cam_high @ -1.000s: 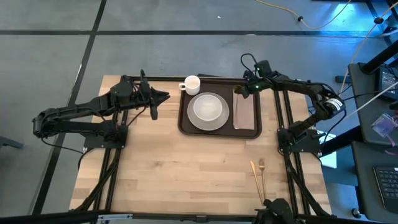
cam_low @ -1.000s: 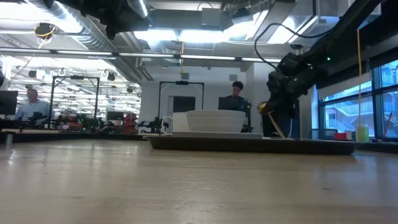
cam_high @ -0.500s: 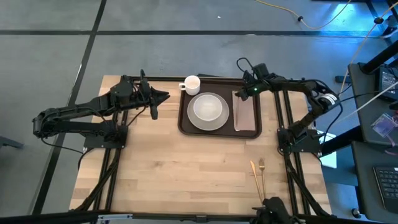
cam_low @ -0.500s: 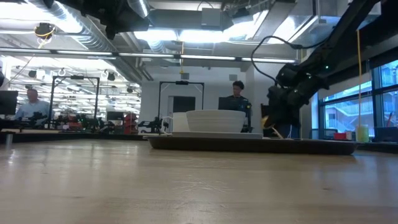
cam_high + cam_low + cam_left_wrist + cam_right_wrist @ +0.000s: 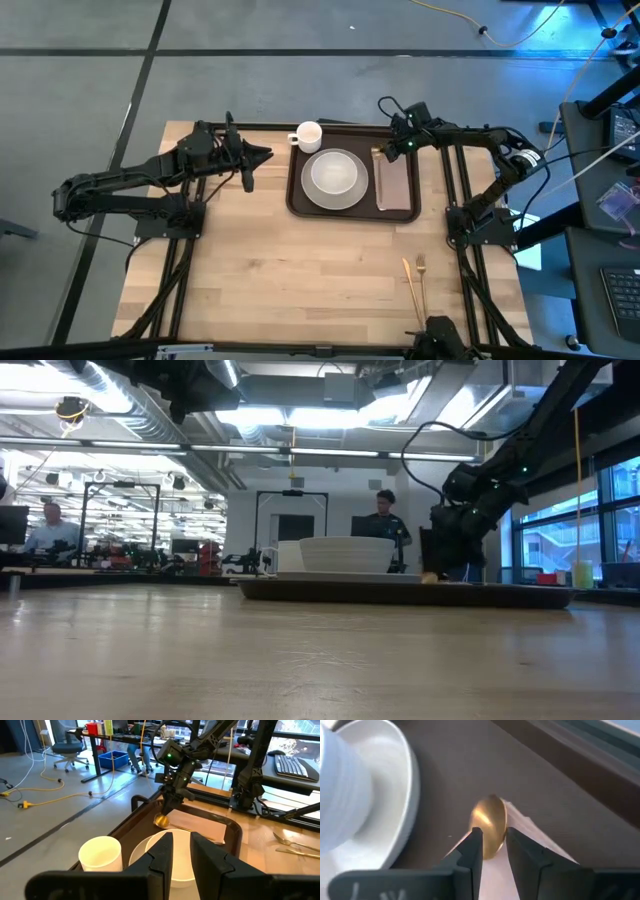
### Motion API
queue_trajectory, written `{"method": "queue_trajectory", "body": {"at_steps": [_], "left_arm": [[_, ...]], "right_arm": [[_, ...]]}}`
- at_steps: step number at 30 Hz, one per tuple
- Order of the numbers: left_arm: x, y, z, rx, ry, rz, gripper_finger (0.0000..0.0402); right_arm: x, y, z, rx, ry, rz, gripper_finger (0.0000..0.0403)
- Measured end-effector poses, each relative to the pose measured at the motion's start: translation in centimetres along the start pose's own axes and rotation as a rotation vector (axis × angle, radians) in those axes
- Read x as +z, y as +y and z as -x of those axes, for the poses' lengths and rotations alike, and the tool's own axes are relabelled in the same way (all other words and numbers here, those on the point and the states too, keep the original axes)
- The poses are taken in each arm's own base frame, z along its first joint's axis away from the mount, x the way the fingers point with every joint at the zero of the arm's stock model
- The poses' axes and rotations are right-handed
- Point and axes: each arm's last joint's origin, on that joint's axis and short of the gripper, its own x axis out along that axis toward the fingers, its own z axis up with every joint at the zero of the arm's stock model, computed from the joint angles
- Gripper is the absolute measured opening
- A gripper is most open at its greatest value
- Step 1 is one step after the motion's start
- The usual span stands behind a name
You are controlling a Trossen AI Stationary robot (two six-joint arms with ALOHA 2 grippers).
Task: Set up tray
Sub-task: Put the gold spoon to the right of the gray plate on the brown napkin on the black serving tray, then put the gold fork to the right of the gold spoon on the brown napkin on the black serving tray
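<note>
Tray (image 5: 296, 196) at the worktop's (image 5: 280, 270) far edge, holding plate (image 5: 334, 178) and napkin (image 5: 395, 185). Right hand (image 5: 493, 851), fingers slightly parted around a gold spoon (image 5: 489, 825), over napkin's far end. Cup (image 5: 307, 135) at tray's far-left corner; left hand (image 5: 262, 155) to the left of it, slightly open and empty. Fork (image 5: 421, 275) near worktop's near-right edge.

white mug (image 5: 308, 134), two people (image 5: 383, 520) behind

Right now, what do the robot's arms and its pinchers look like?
Both arms are dark, thin and jointed, standing on black frames at the table's sides. The left gripper and right gripper each have two flat black fingers. Black cables loop over the right arm, and a small green light glows near its wrist.
</note>
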Motion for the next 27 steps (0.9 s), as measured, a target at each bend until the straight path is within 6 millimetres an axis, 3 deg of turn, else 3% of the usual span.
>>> {"method": "queue_trajectory", "body": {"at_steps": [10,17,22,27], "left_arm": [[0.0,0.1,0.0,0.024,-0.002,0.0,0.0059],[0.0,0.1,0.0,0.024,-0.002,0.0,0.0059],[0.0,0.1,0.0,0.024,-0.002,-0.001,0.0059],[0.2,0.1,0.0,0.022,-0.02,-0.023,0.0059]], "right_arm": [[0.1,0.0,0.2,-0.048,-0.008,-0.05,0.0091],[1.6,1.7,3.6,-0.031,-0.144,-0.09,0.0091],[2.3,5.6,7.3,0.09,-0.227,0.1,0.0089],[2.3,11.1,10.8,-0.066,-0.134,0.169,0.0075]]}}
